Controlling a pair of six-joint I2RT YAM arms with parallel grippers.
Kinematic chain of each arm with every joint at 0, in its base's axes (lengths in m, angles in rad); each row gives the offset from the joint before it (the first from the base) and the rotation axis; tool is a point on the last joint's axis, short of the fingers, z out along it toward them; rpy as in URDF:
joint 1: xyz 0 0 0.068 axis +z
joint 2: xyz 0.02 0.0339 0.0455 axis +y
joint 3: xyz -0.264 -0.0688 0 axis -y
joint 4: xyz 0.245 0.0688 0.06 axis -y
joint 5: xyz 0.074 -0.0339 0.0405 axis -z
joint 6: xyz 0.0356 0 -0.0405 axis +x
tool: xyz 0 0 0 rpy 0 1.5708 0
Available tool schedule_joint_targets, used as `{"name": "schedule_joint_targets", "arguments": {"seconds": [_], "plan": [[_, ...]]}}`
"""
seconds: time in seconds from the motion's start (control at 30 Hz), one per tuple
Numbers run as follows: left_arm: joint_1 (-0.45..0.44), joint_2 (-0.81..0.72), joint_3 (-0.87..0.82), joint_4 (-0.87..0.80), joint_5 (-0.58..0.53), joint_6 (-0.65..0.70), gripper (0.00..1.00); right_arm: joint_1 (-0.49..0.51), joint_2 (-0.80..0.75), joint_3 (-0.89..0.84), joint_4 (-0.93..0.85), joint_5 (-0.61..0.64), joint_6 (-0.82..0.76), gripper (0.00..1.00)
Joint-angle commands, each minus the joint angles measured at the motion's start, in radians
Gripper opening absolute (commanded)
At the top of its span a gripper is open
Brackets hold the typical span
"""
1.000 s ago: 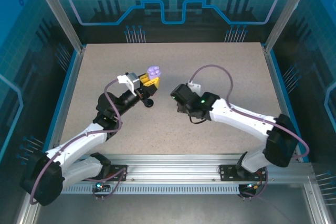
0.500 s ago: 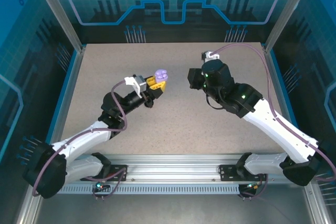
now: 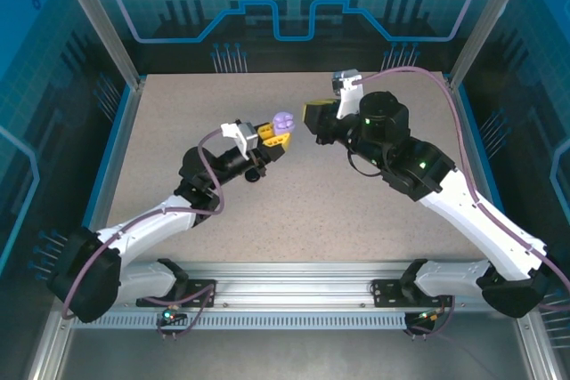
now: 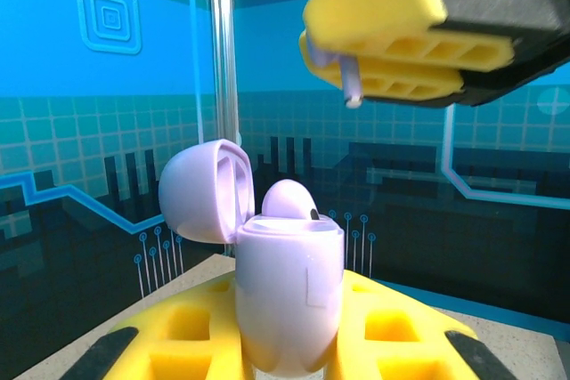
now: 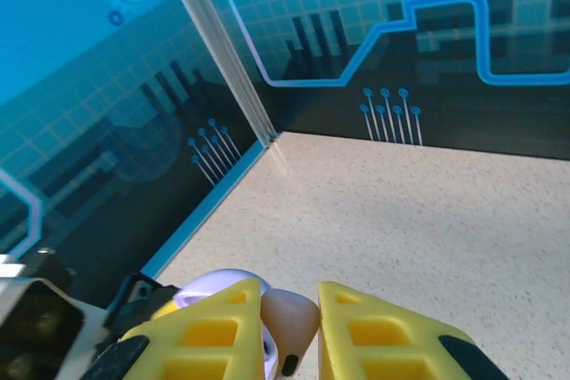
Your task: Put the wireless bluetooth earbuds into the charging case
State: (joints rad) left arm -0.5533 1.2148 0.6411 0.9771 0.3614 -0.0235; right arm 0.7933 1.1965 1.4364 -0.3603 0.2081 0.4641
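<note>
My left gripper (image 3: 272,137) is shut on a lavender charging case (image 3: 283,122), holding it upright above the table. In the left wrist view the case (image 4: 287,295) stands between my yellow fingers (image 4: 169,349). Its lid (image 4: 200,191) is hinged open to the left and one lavender earbud (image 4: 289,200) sits inside. My right gripper (image 3: 310,116) hovers just right of and above the case, shut on a pale earbud (image 5: 289,322). That earbud's stem (image 4: 352,86) points down from the right fingers (image 4: 392,33), clear of the case. Part of the case (image 5: 218,284) shows below the right fingers.
A small black object (image 3: 254,173) lies on the speckled table (image 3: 374,211) under the left arm. Glass walls and a metal post (image 5: 223,51) close the back and sides. Both arms meet near the table's middle back.
The right arm has risen higher and swung back until its gripper is next to the case. The left gripper has carried the case a little to the right.
</note>
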Motion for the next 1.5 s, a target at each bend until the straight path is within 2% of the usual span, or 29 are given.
{"name": "schedule_joint_targets", "arguments": {"seconds": [0.0,0.53,0.97,1.47], "plan": [[-0.009,0.008,0.045,0.042,0.03,0.018,0.0,0.016,-0.02,-0.004,0.078,-0.05,-0.043,0.19],[-0.008,0.009,0.054,0.033,0.033,0.023,0.0,0.102,0.077,0.048,0.05,0.0,-0.086,0.18],[-0.01,0.003,0.054,0.035,0.03,0.021,0.0,0.107,0.096,0.055,0.034,0.063,-0.119,0.18],[-0.009,-0.005,0.059,0.027,0.03,0.023,0.0,0.125,0.109,0.044,-0.016,0.059,-0.166,0.17]]}}
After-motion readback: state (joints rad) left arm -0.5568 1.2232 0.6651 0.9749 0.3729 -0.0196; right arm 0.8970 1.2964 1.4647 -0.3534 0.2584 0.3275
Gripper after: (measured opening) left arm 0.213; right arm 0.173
